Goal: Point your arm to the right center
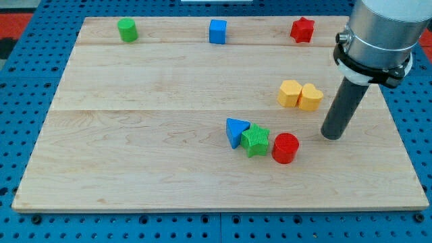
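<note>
red cylinder (285, 148) nearest, my tip (331, 137) just right of it, touching nothing, no hand to open

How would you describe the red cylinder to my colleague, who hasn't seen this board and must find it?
On the wooden board, look right of centre, low, at a row of three touching blocks. The red cylinder is rightmost, beside the green star and left of my tip. It is the only round red block.
</note>
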`<state>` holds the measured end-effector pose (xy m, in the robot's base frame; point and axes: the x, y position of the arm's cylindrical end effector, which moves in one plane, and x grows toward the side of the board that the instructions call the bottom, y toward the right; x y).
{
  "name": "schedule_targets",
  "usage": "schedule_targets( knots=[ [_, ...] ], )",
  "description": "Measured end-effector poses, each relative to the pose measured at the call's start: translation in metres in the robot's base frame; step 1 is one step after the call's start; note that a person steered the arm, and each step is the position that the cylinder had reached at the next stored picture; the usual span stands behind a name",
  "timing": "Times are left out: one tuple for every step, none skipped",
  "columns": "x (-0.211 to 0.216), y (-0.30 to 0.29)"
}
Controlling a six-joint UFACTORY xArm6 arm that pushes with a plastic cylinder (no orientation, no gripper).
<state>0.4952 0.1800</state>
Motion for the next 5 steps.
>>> schedule_targets(
  knots=[
    [-0.008, 0.020],
    [-0.032, 0.038],
    [-0.057, 0.049],
    [-0.077, 0.059],
    [-0.078, 0.059]
  ],
)
